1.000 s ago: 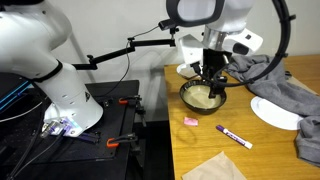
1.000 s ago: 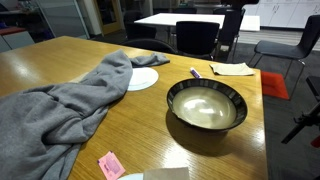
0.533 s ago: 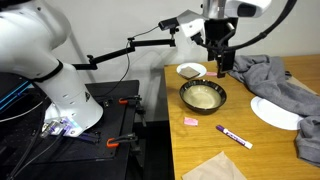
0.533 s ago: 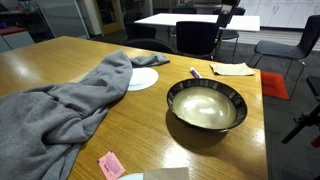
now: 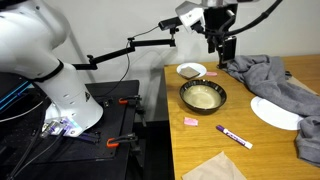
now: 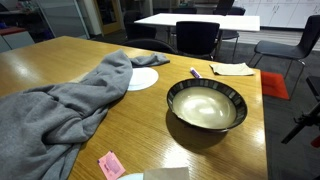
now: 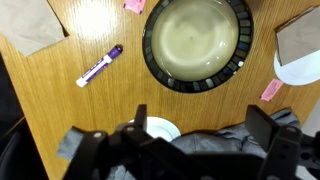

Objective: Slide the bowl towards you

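Note:
The large bowl, dark outside and pale cream inside, stands empty on the wooden table near its edge. It also shows in the other exterior view and at the top of the wrist view. My gripper hangs high above the table, above the bowl and clear of it. In the wrist view the gripper has its fingers wide apart with nothing between them. The gripper is out of view in the exterior view that looks along the table.
A small white plate stands behind the large bowl. A grey cloth lies beside it, also seen along the table. Around them are a white plate, a purple marker, a pink packet and a brown paper napkin.
My gripper has left the bowl's rim and risen well above the table, moving a little back. The bowl has not moved.

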{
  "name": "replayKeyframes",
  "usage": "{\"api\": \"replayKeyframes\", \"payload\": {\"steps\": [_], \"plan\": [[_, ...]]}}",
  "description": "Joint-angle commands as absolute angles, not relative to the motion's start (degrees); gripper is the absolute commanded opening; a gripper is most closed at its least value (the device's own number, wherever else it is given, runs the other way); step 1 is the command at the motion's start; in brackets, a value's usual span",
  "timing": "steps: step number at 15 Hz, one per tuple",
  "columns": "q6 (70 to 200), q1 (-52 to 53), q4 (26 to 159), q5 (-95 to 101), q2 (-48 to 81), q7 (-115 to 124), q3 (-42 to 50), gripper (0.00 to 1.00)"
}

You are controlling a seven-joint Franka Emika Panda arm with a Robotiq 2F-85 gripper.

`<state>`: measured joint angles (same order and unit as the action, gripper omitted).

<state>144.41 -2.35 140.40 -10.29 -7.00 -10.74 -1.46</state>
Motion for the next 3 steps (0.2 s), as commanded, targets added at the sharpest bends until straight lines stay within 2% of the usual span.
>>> {"api": "replayKeyframes", "payload": {"steps": [1,3], "plan": [[144.34,-1.15,140.39,-9.98,-7.02,-10.46,-0.27,1.0],[144.34,-1.15,140.43,-9.98,-7.02,-10.46,-0.23,1.0]]}}
